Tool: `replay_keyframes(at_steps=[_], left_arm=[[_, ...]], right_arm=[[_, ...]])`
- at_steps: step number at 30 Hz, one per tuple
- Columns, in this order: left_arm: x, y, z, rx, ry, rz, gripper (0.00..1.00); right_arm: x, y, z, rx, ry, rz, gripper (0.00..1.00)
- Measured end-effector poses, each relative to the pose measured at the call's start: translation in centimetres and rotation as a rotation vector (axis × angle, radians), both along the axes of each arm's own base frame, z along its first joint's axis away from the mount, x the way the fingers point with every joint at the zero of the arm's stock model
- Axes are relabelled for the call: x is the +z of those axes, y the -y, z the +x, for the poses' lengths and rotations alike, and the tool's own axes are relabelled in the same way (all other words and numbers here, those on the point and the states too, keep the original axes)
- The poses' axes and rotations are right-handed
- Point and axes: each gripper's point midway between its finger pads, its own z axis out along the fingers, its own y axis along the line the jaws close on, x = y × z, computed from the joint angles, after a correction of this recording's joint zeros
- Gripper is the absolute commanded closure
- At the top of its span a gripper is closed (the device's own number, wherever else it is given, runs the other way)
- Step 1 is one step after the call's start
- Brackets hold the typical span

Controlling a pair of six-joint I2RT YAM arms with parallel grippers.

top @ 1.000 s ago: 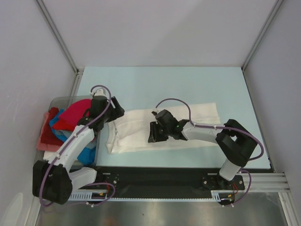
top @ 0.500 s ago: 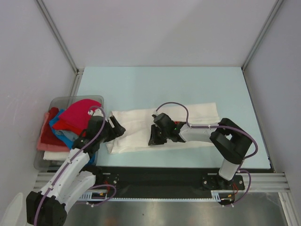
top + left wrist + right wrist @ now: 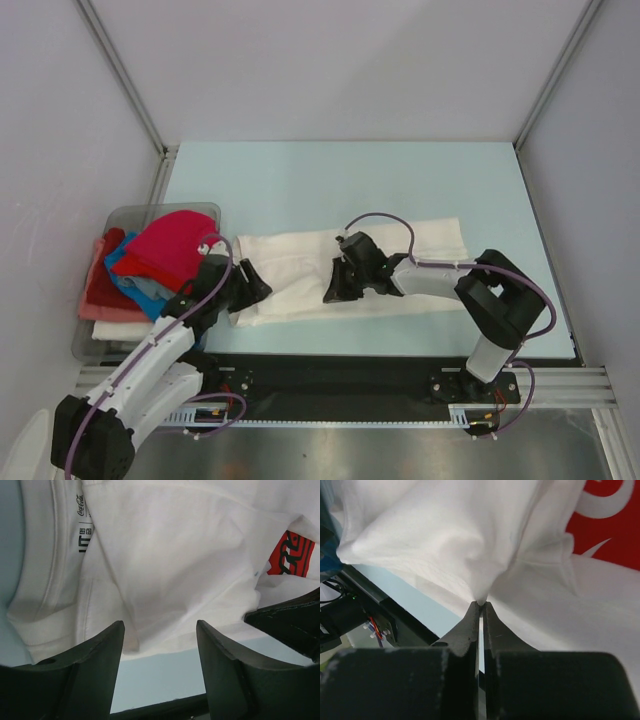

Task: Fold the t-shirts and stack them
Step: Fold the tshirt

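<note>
white tee (image 3: 300,270): soft, light, limp; judged to sag.
right gripper (image 3: 480,602): clamped on a fold mid-tee.
left gripper (image 3: 159,632): spread wide, empty, over tee's collar end.
best hold: hem, corners.

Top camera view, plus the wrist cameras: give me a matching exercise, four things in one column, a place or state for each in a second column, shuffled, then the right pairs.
Things
1. left gripper
2. right gripper
3. white t-shirt
4. magenta-red t-shirt

Places or states
A. on top, in the bin
B. shut on a pinch of white cloth
C. lying on the table
D. open, above the white shirt's near edge

Pairs: 1-D, 2-B, 3-C, 4-A
</note>
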Motion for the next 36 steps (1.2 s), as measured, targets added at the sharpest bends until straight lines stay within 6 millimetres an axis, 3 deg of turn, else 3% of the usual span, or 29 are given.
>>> replay_keyframes(at_steps=[7, 15, 24, 27, 33, 36], left_arm=[[-1.2, 0.1, -0.8, -0.009, -0.03, 0.01, 0.49], [-1.8, 0.9, -1.9, -0.038, -0.044, -0.001, 0.5], [-2.2, 1.7, -3.2, -0.058, -0.054, -0.032, 0.58], [-2.6, 1.8, -3.6, -0.062, -0.056, -0.037, 0.64], [-3.8, 1.7, -4.2, -0.057, -0.083, -0.043, 0.88], [-3.9, 1.8, -4.3, -0.061, -0.083, -0.043, 0.91]], right_arm=[[-0.1, 0.6, 0.2, 0.005, -0.026, 0.014, 1.0], [-0.2, 0.4, 0.0, 0.022, -0.036, 0.022, 0.99], [-0.2, 0.5, 0.0, 0.023, -0.037, 0.023, 0.99], [-0.2, 0.6, 0.1, 0.024, -0.036, 0.023, 0.98], [-0.3, 0.7, 0.2, 0.023, -0.036, 0.02, 0.99], [-0.3, 1.0, 0.3, 0.018, -0.042, 0.016, 1.0]])
